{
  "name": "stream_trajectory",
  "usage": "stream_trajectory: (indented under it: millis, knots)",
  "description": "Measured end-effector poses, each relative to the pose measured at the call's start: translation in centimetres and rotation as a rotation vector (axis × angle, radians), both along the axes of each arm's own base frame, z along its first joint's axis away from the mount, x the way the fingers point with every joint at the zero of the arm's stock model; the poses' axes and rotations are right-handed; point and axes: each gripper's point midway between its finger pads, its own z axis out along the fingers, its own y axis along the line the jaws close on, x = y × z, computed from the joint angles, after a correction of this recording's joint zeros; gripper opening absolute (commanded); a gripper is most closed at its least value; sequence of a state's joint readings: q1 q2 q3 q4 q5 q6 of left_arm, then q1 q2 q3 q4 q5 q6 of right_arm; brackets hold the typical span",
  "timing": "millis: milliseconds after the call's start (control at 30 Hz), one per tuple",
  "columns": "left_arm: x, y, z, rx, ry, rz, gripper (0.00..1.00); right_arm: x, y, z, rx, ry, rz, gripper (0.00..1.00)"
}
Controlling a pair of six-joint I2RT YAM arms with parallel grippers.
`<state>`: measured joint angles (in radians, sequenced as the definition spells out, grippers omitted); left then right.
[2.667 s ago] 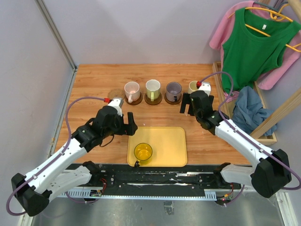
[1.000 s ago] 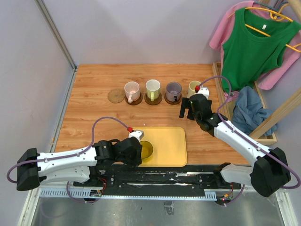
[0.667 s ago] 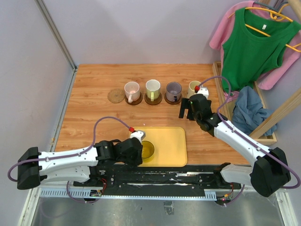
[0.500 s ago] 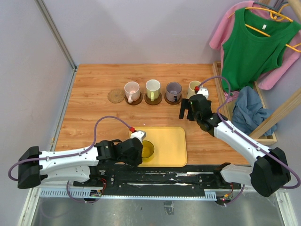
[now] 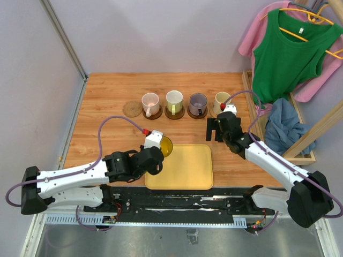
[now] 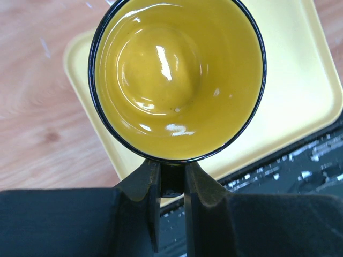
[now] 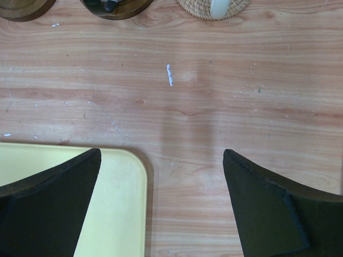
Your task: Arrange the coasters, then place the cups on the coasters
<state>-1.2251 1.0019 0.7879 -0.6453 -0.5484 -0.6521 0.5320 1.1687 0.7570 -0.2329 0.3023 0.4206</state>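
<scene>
My left gripper (image 5: 161, 152) is shut on the dark handle of the yellow cup (image 5: 165, 145), holding it upright in the air over the tray's far left corner. In the left wrist view the yellow cup (image 6: 177, 80) fills the upper middle, and the left gripper (image 6: 171, 179) pinches its handle. One bare coaster (image 5: 131, 108) lies at the left end of the back row. To its right the pink cup (image 5: 150, 103), green-white cup (image 5: 174, 99), purple-grey cup (image 5: 198, 101) and cream cup (image 5: 221, 99) each stand on a coaster. My right gripper (image 5: 217, 128) hovers open and empty in front of the cream cup; it also shows as the right gripper (image 7: 161, 155).
The yellow tray (image 5: 187, 166) lies near the front edge, with nothing on it; its corner also shows as the tray (image 7: 123, 203). At the right stand a wooden rack (image 5: 303, 155), a blue cloth (image 5: 281, 126) and a hanging green top (image 5: 284, 59). Walls close off the left and back.
My left gripper closed on the yellow cup's handle, lifted the cup off the tray and carried it toward the back row. The right gripper drew slightly nearer and stays open.
</scene>
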Motion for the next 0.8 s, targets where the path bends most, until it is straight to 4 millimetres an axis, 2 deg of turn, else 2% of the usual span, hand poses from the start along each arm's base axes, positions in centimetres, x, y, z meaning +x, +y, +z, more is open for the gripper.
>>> stream_trajectory:
  millis: [100,500,667,800]
  knots:
    - [1.6,1.2,0.9,0.007,-0.043,0.064,0.00,0.0,0.1,0.0,-0.004,0.001,0.010,0.98]
    - [8.6,9.4,4.1,0.015,-0.183,0.363,0.01,0.0,0.0,-0.2,-0.018,0.003,0.021,1.00]
    - [11.4,12.1,4.5,0.034,-0.205,0.436,0.01,0.1,0.0,-1.1,-0.037,0.028,0.025,1.00]
    - [13.8,14.1,3.8,0.060,-0.187,0.479,0.00,0.2,0.0,-1.0,-0.044,0.027,0.025,1.00]
